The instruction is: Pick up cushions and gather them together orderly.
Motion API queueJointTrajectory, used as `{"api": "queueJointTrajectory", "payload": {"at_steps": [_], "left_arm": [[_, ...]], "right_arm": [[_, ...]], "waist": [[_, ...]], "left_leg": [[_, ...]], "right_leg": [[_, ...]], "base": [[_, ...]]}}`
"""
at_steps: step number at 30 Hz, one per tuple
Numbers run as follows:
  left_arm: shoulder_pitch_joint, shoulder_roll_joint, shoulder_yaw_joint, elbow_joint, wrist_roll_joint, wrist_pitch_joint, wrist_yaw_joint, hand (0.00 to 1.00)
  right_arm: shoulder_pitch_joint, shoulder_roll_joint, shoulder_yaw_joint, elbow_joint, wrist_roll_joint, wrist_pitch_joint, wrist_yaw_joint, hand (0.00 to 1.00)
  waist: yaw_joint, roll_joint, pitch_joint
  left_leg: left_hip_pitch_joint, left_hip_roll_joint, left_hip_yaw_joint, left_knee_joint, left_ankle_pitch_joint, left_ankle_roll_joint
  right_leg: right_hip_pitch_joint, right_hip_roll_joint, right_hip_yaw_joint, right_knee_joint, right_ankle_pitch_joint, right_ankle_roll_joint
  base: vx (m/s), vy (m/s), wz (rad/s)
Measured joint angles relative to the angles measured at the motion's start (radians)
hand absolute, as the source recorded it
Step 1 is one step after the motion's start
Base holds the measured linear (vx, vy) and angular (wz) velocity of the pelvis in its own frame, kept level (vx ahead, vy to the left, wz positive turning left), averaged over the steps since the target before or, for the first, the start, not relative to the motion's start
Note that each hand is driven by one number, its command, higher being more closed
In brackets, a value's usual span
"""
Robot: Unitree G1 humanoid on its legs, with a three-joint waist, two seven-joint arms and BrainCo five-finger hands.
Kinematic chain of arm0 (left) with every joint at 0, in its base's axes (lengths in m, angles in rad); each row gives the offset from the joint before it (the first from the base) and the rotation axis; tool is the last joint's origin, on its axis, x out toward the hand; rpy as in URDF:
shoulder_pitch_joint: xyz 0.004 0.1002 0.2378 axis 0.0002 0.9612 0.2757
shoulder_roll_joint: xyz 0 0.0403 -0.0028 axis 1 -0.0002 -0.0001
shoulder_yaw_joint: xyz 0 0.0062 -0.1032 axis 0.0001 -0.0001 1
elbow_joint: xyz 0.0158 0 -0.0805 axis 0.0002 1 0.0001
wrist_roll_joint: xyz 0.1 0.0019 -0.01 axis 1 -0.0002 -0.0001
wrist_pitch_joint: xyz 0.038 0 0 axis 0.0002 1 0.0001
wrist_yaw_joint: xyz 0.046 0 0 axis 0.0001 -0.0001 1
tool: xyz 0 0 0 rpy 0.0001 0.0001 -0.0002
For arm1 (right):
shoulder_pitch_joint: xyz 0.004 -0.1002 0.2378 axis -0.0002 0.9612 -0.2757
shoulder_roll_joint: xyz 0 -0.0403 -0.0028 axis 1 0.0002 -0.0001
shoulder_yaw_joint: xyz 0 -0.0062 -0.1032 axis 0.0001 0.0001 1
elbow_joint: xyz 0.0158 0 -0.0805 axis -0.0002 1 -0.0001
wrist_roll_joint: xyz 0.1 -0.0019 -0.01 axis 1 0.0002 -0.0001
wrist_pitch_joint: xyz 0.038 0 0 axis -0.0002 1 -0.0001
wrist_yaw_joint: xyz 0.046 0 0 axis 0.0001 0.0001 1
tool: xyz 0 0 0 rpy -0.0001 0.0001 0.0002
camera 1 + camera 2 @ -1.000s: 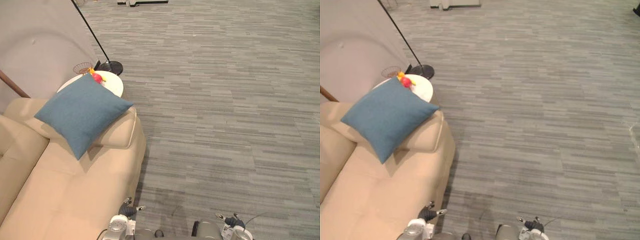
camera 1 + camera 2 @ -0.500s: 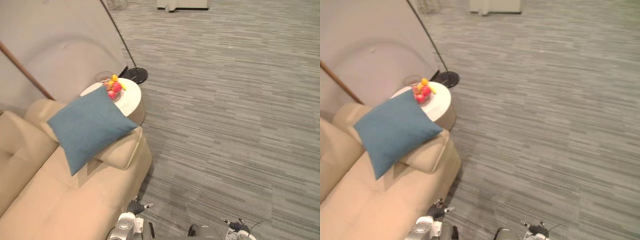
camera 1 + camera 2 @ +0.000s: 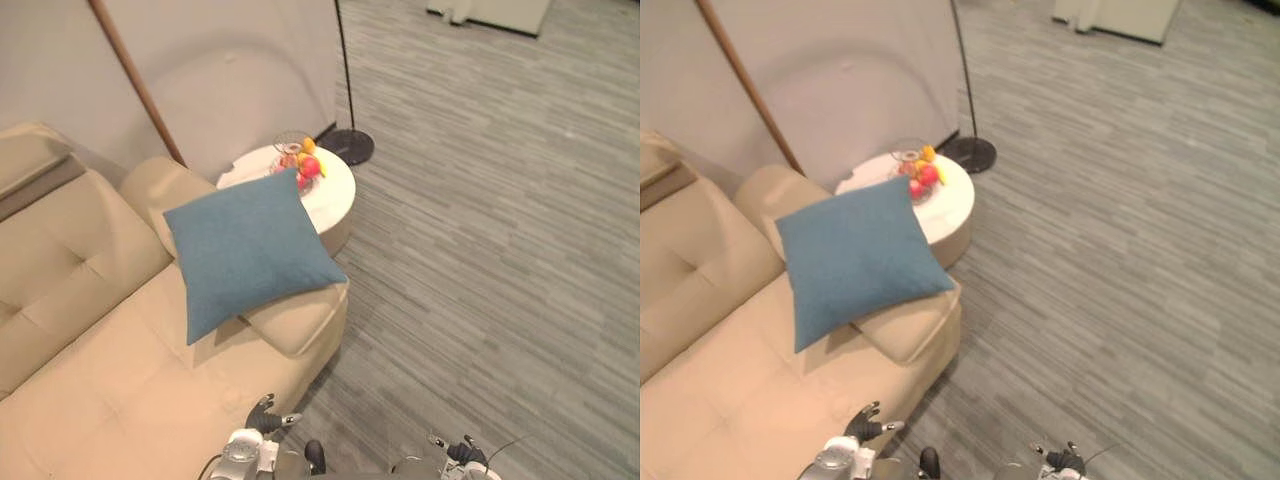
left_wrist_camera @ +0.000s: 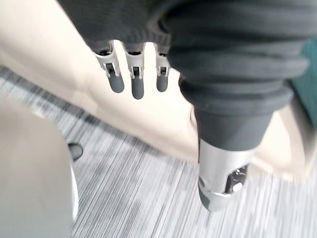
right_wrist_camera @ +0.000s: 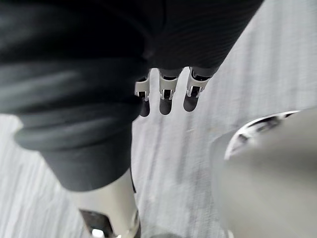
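A blue square cushion leans tilted on the padded arm of a beige sofa, one corner pointing at the side table. Both hands hang low and well short of the cushion. My left hand is by the sofa's front corner; in the left wrist view its fingers hang straight with nothing in them, the sofa behind them and a strip of the blue cushion at the edge. My right hand hangs over the carpet, fingers relaxed and empty.
A round white side table with a glass bowl of fruit stands just past the sofa's arm. A floor lamp's black base sits behind it, and a wooden pole leans on the wall. Grey carpet spreads to the right.
The whole picture has shifted: the camera has swung left, so the sofa, cushion and side table now sit nearer the middle. The cushion itself has not moved; both hands still hang low.
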Motion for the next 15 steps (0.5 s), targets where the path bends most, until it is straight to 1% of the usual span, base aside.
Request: {"api": "queueJointTrajectory", "payload": {"at_steps": [1,2,3,4,5,6,7,8,9,10,11,12,13,14,15], "left_arm": [[-0.003,-0.005,0.000,0.000,0.000,0.000,0.001,0.00],[-0.004,-0.009,0.000,0.000,0.000,0.000,0.001,0.00],[-0.007,-0.008,0.000,0.000,0.003,-0.001,0.002,0.00],[-0.016,-0.005,0.000,0.001,0.005,-0.001,0.003,0.00],[-0.019,-0.002,0.000,0.002,0.006,-0.001,0.003,0.00],[-0.019,-0.020,-0.001,0.002,0.011,-0.003,0.003,0.00],[-0.018,-0.026,-0.001,0.003,0.016,-0.003,0.002,0.00],[-0.017,-0.028,-0.001,0.004,0.020,-0.003,0.002,0.00],[-0.019,-0.027,0.000,0.004,0.021,-0.003,0.001,0.00],[-0.020,-0.028,0.000,0.004,0.021,-0.004,0.002,0.00],[-0.025,-0.030,0.000,0.003,0.021,-0.004,0.002,0.00],[-0.031,-0.032,0.000,0.000,0.021,-0.007,0.002,0.00],[-0.030,-0.033,0.000,0.000,0.021,-0.009,0.002,0.00],[-0.030,-0.033,0.000,0.000,0.021,-0.010,0.003,0.00],[-0.030,-0.034,-0.001,0.000,0.021,-0.010,0.003,0.00]], "right_arm": [[-0.001,-0.001,0.014,0.001,0.000,0.000,0.000,0.00],[0.000,0.000,0.025,0.001,0.000,0.001,0.001,0.00],[0.003,0.005,0.034,0.001,0.000,0.001,0.002,0.00],[0.004,0.005,0.033,0.002,0.001,0.001,0.002,0.00],[0.007,0.004,0.029,0.003,0.001,0.001,0.002,0.00],[0.019,-0.001,0.017,0.002,0.001,0.001,0.001,0.00],[0.018,-0.004,0.013,0.001,0.002,0.001,0.000,0.00],[0.015,-0.005,0.012,0.000,0.005,0.001,0.000,0.00],[0.014,-0.003,0.011,0.000,0.006,0.001,0.001,0.00],[0.021,-0.003,0.008,0.000,0.007,0.001,0.001,0.00],[0.023,-0.001,0.000,0.000,0.008,0.001,0.000,0.00],[0.024,0.005,-0.010,0.000,0.008,0.002,0.000,0.00],[0.025,0.004,-0.013,0.000,0.008,0.002,0.000,0.00],[0.019,0.001,-0.018,-0.001,0.009,0.001,0.000,0.00],[0.015,0.002,-0.019,-0.003,0.009,0.001,0.000,0.00]], "waist": [[-0.001,0.010,0.003],[-0.007,0.015,0.006],[-0.019,0.006,0.003],[-0.029,-0.016,0.010],[-0.038,-0.021,0.013],[-0.041,-0.008,0.012],[-0.035,0.000,0.011],[-0.035,0.005,0.011],[-0.039,0.013,0.007],[-0.041,0.008,0.009],[-0.042,0.006,0.011],[-0.042,0.013,0.006],[-0.040,0.010,0.002],[-0.040,0.012,0.001],[-0.041,0.013,0.001]], "left_leg": [[0.002,0.019,-0.032,0.000,-0.005,-0.009],[0.005,0.033,-0.057,0.000,-0.008,-0.015],[0.002,0.039,-0.115,0.001,-0.015,-0.045],[0.003,0.027,-0.147,0.009,-0.022,-0.061],[0.002,0.026,-0.164,0.020,-0.029,-0.072],[-0.008,0.047,-0.190,0.034,-0.037,-0.086],[-0.004,0.058,-0.192,0.038,-0.047,-0.102],[0.001,0.075,-0.197,0.041,-0.059,-0.122],[0.005,0.085,-0.203,0.042,-0.060,-0.129],[0.004,0.096,-0.210,0.048,-0.057,-0.142],[-0.007,0.101,-0.215,0.065,-0.060,-0.150],[-0.026,0.109,-0.210,0.094,-0.061,-0.157],[-0.043,0.118,-0.187,0.106,-0.060,-0.159],[-0.058,0.132,-0.135,0.100,-0.049,-0.176],[-0.061,0.135,-0.099,0.089,-0.038,-0.176]], "right_leg": [[-0.022,0.046,0.045,-0.104,0.004,-0.001],[-0.030,0.082,0.094,-0.190,0.020,-0.005],[-0.029,0.133,0.225,-0.377,0.101,0.006],[-0.018,0.135,0.287,-0.444,0.177,0.010],[-0.004,0.140,0.298,-0.448,0.226,-0.012],[0.012,0.160,0.271,-0.438,0.211,-0.051],[0.011,0.168,0.257,-0.422,0.191,-0.065],[0.012,0.174,0.219,-0.393,0.167,-0.084],[0.017,0.177,0.195,-0.373,0.147,-0.097],[0.030,0.177,0.160,-0.357,0.130,-0.112],[0.040,0.176,0.138,-0.356,0.122,-0.117],[0.056,0.175,0.101,-0.356,0.111,-0.126],[0.058,0.173,0.076,-0.360,0.108,-0.129],[0.063,0.166,0.041,-0.364,0.108,-0.131],[0.070,0.158,0.019,-0.369,0.108,-0.132]], "base": [[0.14,-0.145,0.59],[0.24,-0.302,1.06],[0.17,-0.270,1.15],[0.17,-0.301,1.13],[0.12,-0.287,0.88],[0.16,-0.328,0.57],[0.17,-0.348,0.52],[0.15,-0.251,0.42],[0.14,-0.237,0.73],[0.11,-0.191,0.81],[0.13,-0.217,0.99],[0.09,-0.175,0.83],[0.10,-0.164,0.87],[0.07,-0.100,0.69],[0.06,-0.053,0.83]]}}
